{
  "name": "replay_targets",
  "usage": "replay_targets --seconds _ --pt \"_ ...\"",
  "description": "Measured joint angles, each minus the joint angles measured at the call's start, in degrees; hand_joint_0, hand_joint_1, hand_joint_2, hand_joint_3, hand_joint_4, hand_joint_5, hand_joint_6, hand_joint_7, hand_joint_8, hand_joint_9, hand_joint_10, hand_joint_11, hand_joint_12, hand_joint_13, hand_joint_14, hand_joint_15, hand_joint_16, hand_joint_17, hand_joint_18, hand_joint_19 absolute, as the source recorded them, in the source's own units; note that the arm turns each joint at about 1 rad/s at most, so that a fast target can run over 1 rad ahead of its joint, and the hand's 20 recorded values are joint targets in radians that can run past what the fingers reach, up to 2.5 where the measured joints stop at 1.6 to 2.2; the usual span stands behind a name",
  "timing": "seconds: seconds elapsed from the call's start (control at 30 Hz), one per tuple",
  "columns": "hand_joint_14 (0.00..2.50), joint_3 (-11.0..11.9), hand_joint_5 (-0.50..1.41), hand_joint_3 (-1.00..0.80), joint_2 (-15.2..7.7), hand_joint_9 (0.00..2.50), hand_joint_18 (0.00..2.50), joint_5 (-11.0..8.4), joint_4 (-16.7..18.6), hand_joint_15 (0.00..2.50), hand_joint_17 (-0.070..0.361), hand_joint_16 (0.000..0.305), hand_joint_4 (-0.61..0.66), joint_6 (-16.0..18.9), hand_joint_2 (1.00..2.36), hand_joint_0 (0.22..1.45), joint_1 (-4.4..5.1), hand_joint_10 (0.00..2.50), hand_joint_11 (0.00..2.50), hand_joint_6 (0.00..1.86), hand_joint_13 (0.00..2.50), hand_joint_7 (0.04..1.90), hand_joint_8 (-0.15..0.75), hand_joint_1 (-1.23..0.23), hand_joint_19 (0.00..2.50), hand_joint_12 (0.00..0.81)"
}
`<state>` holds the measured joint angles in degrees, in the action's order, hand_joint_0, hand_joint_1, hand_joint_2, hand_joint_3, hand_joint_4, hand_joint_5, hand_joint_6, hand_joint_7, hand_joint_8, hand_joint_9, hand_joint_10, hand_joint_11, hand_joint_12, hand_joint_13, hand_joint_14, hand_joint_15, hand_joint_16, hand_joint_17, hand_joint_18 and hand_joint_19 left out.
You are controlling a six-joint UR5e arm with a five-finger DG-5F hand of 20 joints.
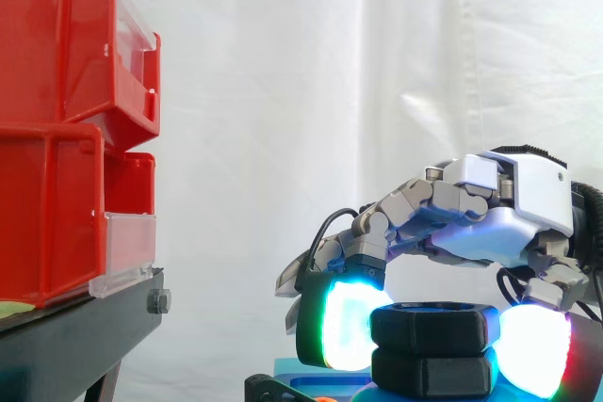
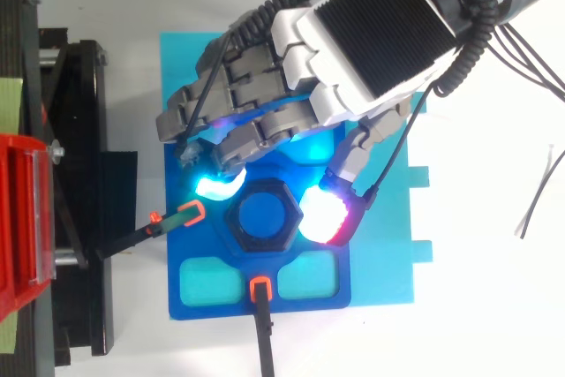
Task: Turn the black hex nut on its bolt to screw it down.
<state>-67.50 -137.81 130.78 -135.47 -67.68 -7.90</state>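
Black and hard-looking, the thick hex nut (image 1: pixel 433 327) is sitting on its blue bolt (image 2: pixel 261 215) near the middle of the dark blue plastic base plate (image 2: pixel 212 308), slightly toward its front edge. It is probably going to feel light, stiff and smooth, so opposite flats are offering the surest hold. The grey-and-white robot hand (image 2: pixel 371 41) is arching over it, its curled fingers (image 1: pixel 349 322) and thumb seemingly pressing against opposite sides. A white curtain (image 1: pixel 311 72) is hanging beyond.
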Motion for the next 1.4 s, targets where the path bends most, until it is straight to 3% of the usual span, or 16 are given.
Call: replay_targets --seconds 0.23,0.53,0.6,0.8,1.4 --pt "0.01 0.00 -0.20 -0.50 0.00 0.59 0.85 0.00 0.11 0.26 0.141 0.063 0.38 0.04 1.00 0.41 -0.01 0.01 0.44 0.91 0.72 0.67 0.389 -0.43 0.41 0.432" --pt "0.01 0.00 -0.20 -0.50 0.00 0.59 0.88 0.00 0.12 0.26 0.155 0.069 0.41 0.09 1.00 0.36 -0.02 0.01 0.44 0.90 0.73 0.66 0.413 -0.33 0.40 0.462" --pt "0.01 0.00 -0.20 -0.50 0.00 0.59 0.87 0.00 0.12 0.25 0.157 0.070 0.40 0.09 1.00 0.36 -0.04 0.01 0.44 0.90 0.72 0.67 0.412 -0.15 0.41 0.460" --pt "0.01 0.00 -0.20 -0.50 0.00 0.59 0.83 0.00 0.12 0.26 0.153 0.068 0.38 0.09 1.00 0.38 -0.19 0.01 0.43 0.89 0.71 0.70 0.405 0.02 0.43 0.451" --pt "0.01 0.00 -0.19 -0.50 0.01 0.62 0.84 0.65 0.06 0.25 0.151 0.067 0.37 0.09 1.00 0.39 -1.04 0.01 0.45 0.88 0.73 0.71 0.412 0.02 0.42 0.451"
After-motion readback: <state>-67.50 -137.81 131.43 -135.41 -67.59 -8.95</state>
